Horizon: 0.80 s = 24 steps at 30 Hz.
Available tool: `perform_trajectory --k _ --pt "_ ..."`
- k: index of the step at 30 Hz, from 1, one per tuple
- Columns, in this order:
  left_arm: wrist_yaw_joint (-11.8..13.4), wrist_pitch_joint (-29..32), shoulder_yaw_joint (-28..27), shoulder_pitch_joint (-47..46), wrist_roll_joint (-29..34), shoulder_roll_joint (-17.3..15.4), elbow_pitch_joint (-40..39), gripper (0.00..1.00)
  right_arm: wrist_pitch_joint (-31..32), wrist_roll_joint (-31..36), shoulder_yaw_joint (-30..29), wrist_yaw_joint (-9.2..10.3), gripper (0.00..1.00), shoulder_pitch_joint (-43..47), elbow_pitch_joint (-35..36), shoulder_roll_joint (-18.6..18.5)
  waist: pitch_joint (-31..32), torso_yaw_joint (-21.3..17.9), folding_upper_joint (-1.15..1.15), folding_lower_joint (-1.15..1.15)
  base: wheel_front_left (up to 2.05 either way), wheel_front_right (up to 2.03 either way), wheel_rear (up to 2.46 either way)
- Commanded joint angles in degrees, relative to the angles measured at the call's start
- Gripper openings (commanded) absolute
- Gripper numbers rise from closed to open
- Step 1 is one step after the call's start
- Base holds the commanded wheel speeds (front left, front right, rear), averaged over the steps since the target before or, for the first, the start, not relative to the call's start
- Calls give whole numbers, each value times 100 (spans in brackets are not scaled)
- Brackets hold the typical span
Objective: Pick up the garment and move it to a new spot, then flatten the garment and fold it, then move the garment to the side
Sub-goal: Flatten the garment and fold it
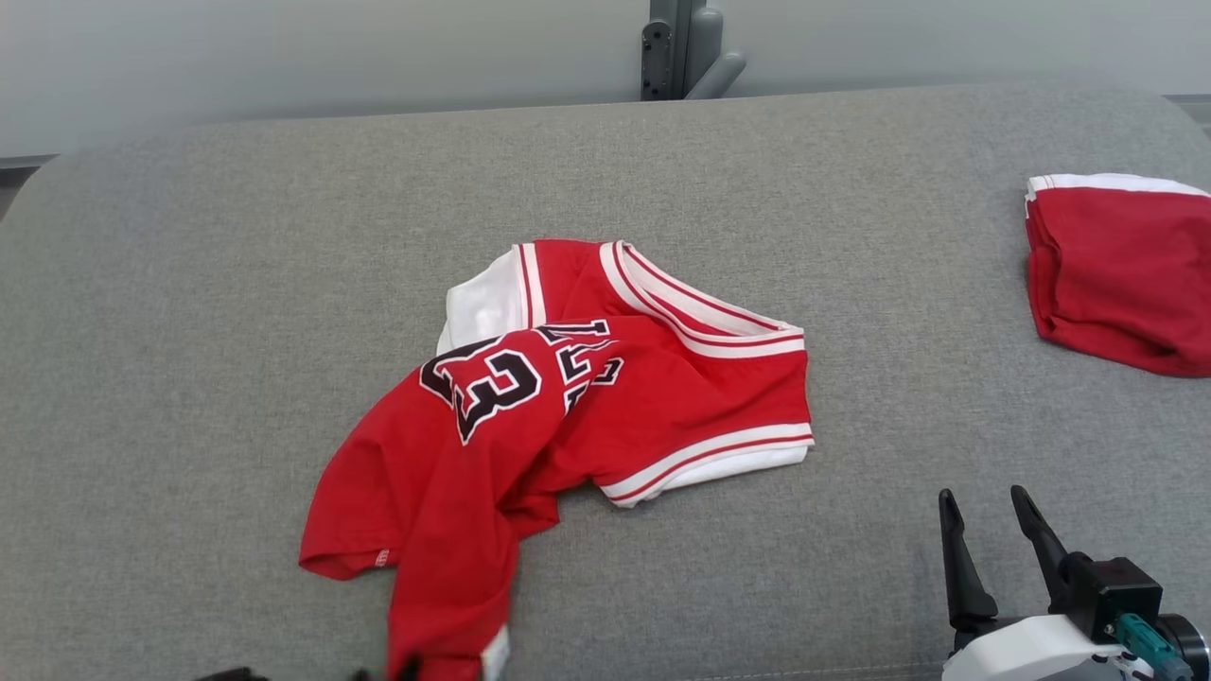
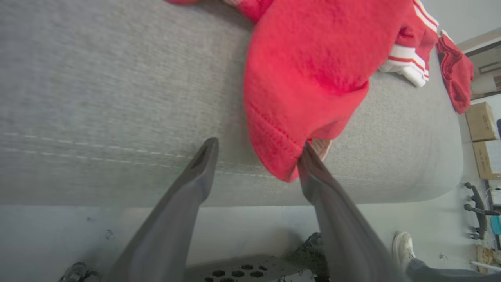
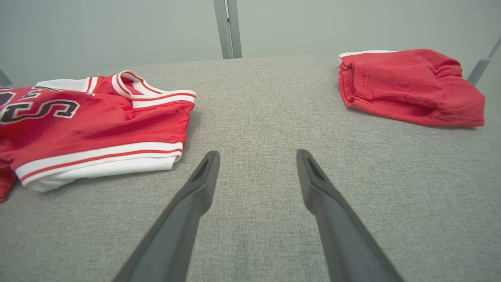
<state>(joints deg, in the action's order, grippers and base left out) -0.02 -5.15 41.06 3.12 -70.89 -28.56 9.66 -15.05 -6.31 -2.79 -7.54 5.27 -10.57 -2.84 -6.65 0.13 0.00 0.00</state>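
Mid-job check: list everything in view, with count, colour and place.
Jersey: one, red with white trim and a black 23, crumpled mid-cushion, one end reaching the near edge.
Folded garment: one, red with a white edge, cushion's far right.
Cushion: one, grey, under both garments.
Post: one, grey, behind the cushion's far edge.
Cardboard boxes: two, brown, past the cushion's end.
Shoe: one, white, a person's, on the floor.
Left gripper: one, dark fingers apart, at the near edge, jersey's hem at one fingertip.
Right gripper: one, dark fingers apart, over bare cushion, lower right.
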Motion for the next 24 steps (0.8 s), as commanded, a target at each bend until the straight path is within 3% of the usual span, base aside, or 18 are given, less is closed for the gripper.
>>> perform_trajectory --k 1,3,5,10,12,15,17,24 --pt "182 -138 -188 51 85 -218 -116 100 -17 21 -5 11 100 4 23 -13 6 -21 0 0 0 0 0" --pt "505 -407 -518 110 94 -408 -410 100 -17 7 -4 11 100 13 31 -13 7 -46 0 0 0 0 0" --pt "676 -545 -727 89 165 -608 -796 100 -17 0 20 12 100 1 38 -14 -13 -94 0 0 0 0 0" --pt "828 -265 -767 -421 417 -934 -1582 100 -16 -32 72 12 100 -128 36 -12 -126 -306 0 0 0 0 0" --pt "870 -24 -616 -819 654 -920 -1674 100 -17 -59 97 12 100 -161 42 -11 -208 -398 0 0 0 0 0" --pt "840 391 -263 -1586 1040 -669 -1591 100 -17 -106 153 12 100 -239 30 -13 -350 -550 0 0 0 0 0" --pt "662 679 -7 -2071 1055 -298 -1478 100 -16 -141 174 12 100 -285 25 -13 -442 -660 0 0 0 0 0" --pt "233 1433 754 -3485 1498 661 -165 100 -16 -279 268 12 100 -496 -15 -13 -695 -1136 0 0 0 0 0"
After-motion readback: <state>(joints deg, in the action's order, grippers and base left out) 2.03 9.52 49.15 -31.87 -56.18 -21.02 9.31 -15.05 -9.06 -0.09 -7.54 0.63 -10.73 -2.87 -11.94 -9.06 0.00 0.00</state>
